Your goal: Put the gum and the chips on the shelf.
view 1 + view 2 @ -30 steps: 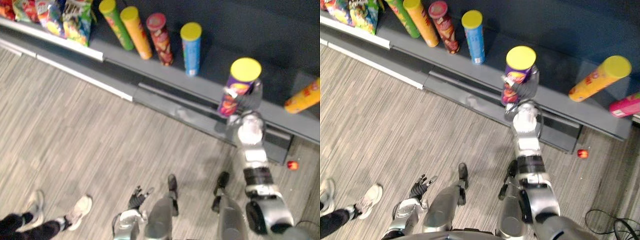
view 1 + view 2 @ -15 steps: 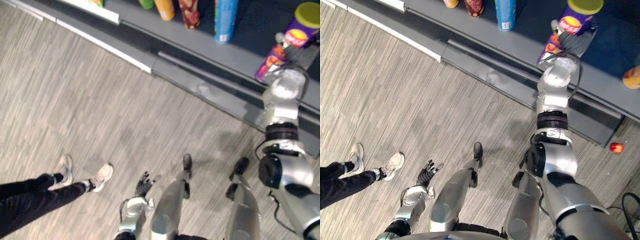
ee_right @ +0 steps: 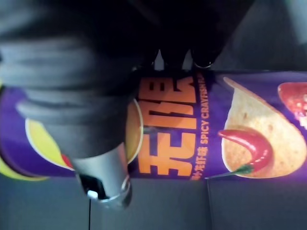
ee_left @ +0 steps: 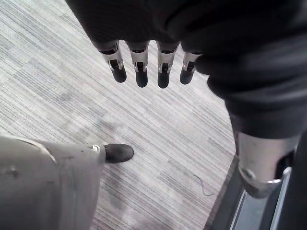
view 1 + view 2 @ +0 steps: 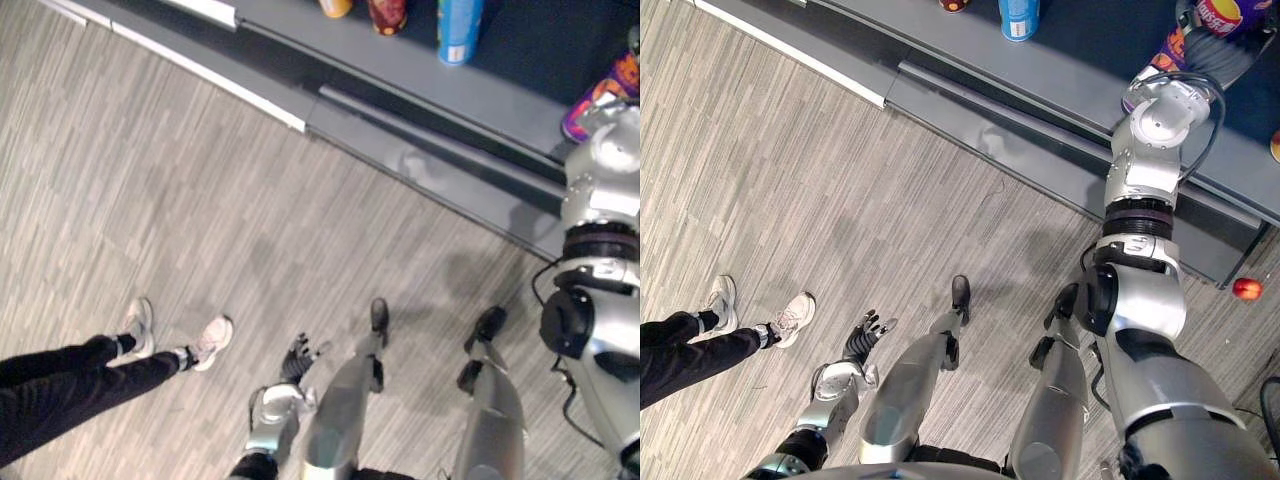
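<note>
- Left eye view: the purple chips can (image 5: 603, 92) is at 2 o'clock over the grey shelf (image 5: 480, 95), leaning, with its base close to the front lip; I cannot tell whether the base touches the board
- The blue can (image 5: 458, 25) stands upright at 1 o'clock, well apart from it, so there is free board on that side to set the can straight
- The left hand (image 5: 300, 358) hangs low at 6 o'clock above the floor, and a person's legs (image 5: 70, 385) reach in at 8 o'clock, well clear of the work
- Right eye view: the right hand (image 5: 1232, 52) is at 1 o'clock, wrapped about the can's body; a small red thing (image 5: 1245, 289) lies on the floor at 3 o'clock, below the shelf's end
- Left wrist view: the fingers (image 4: 139, 69) are straight and apart, holding nothing, with bare floor past them
- Right wrist view: the thumb (image 3: 103, 179) lies across the printed side while the fingers curl over the far side, so the hand is clamped on the can
- To do this step well, I judge the can should be brought upright first, pushed back from the lip, and set flat on its base before the grip loosens; letting go while it leans risks it rolling off the front
</note>
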{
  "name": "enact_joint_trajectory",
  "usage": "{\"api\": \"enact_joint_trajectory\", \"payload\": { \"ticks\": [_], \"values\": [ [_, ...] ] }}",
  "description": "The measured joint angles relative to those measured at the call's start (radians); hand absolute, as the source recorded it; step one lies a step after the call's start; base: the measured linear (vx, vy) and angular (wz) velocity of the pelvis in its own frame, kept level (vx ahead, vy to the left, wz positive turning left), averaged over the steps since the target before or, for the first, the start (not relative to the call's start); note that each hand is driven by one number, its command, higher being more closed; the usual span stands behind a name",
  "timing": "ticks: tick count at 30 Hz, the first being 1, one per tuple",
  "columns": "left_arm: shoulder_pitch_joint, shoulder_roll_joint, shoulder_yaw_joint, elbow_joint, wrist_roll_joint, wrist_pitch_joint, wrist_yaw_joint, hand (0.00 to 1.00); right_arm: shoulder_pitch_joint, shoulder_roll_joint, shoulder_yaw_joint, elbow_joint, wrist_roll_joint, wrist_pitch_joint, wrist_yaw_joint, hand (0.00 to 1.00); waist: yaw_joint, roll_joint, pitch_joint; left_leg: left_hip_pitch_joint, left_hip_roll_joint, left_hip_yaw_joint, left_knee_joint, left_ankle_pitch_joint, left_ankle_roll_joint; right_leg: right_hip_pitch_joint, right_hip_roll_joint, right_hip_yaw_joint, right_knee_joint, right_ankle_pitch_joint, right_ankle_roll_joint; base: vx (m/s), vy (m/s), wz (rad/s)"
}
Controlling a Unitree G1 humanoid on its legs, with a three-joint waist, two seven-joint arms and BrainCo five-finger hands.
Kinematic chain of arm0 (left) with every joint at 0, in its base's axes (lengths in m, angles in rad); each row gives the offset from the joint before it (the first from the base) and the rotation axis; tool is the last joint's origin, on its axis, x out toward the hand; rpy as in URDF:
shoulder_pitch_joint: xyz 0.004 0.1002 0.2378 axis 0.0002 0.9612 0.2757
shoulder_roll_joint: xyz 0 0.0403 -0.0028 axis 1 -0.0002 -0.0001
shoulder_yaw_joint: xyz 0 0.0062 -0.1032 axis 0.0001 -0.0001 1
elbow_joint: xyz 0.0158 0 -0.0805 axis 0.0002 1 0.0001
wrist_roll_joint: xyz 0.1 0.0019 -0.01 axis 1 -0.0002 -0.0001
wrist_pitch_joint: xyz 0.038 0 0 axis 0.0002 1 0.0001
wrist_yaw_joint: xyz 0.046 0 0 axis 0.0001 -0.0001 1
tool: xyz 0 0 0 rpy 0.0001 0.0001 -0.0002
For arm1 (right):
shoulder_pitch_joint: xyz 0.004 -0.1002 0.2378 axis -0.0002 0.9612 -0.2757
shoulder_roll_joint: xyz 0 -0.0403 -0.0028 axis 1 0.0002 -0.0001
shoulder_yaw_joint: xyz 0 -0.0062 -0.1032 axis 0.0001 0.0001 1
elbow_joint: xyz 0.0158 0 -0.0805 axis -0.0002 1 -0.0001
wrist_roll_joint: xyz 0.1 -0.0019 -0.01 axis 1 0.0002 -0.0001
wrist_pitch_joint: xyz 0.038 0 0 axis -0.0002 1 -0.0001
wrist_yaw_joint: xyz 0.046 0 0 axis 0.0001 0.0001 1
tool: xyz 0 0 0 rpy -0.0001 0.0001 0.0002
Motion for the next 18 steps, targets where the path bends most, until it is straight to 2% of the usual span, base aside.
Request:
{"api": "enact_joint_trajectory", "payload": {
  "ticks": [6,12,18],
  "values": [
    [-0.009,-0.003,-0.018,0.000,0.000,-0.012,0.013,0.00,-0.012,-0.002,-0.001,0.000,-0.013,-0.006,-0.018,1.00,0.001,0.002,-0.001,-0.016,-0.014,-0.001,-0.001,0.005,-0.003,-0.043,-0.025,0.014,0.051,-0.015,-0.002,-0.02,-0.044,0.03],
    [-0.016,-0.004,-0.026,0.000,0.000,-0.012,0.016,0.00,-0.010,0.002,-0.001,-0.017,-0.020,-0.036,-0.023,1.00,0.006,0.003,-0.002,-0.033,-0.018,0.003,-0.010,0.014,-0.007,-0.079,-0.036,0.024,0.077,-0.021,-0.005,-0.02,-0.050,0.01],
    [-0.020,-0.032,-0.026,0.000,0.000,-0.012,0.025,0.00,0.030,0.047,0.000,-0.098,-0.020,-0.056,-0.032,1.00,0.005,0.006,-0.004,-0.041,-0.020,0.017,-0.015,0.020,-0.005,-0.113,-0.041,0.043,0.109,-0.033,-0.008,0.01,-0.073,-0.05]
  ]
}}
